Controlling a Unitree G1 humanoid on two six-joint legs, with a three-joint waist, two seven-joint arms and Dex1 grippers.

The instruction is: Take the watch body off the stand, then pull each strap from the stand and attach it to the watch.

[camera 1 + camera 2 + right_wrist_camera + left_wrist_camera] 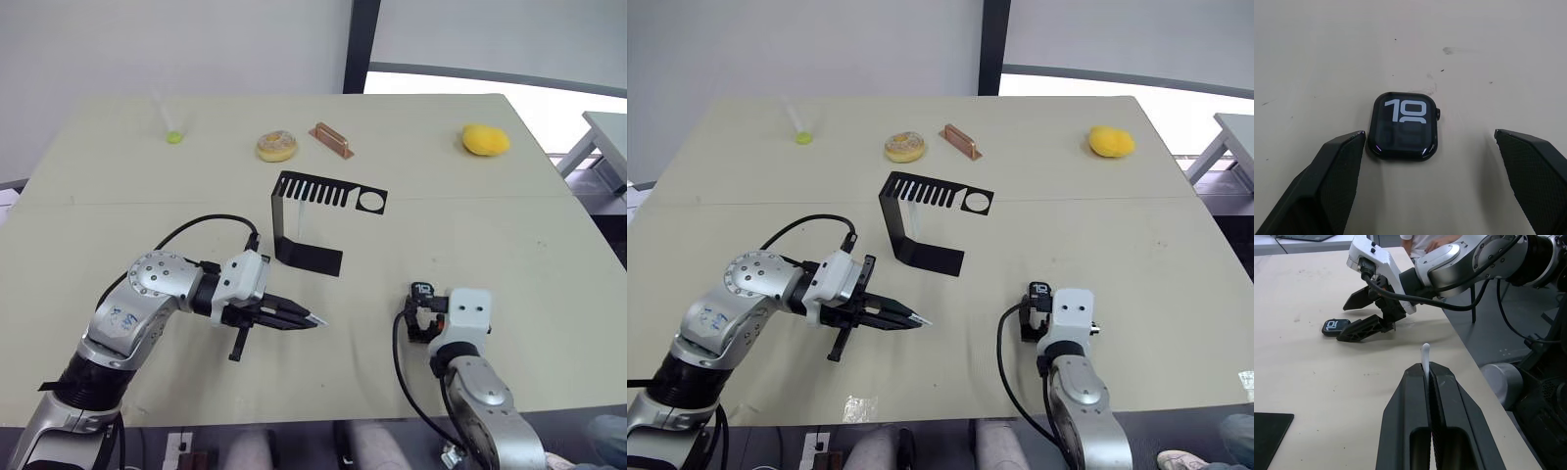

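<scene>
The watch body (1403, 126) lies flat on the table, screen up with white digits. My right gripper (1428, 134) stands open around it: one finger (1327, 181) is close beside its edge, and the other is well apart from it. From the head, the watch body (422, 290) sits just ahead of the right gripper (421, 311). My left gripper (310, 320) is shut on a slim white strap (1425, 354), whose tip pokes out past the fingertips toward the right arm. The black stand (294, 223) is upright at mid-table behind both grippers.
Along the far side of the table sit a doughnut (276, 146), a copper-coloured block (331, 139), a yellow lump (485, 140) and a small green thing (173, 137). The table's front edge (343, 416) runs close behind both wrists.
</scene>
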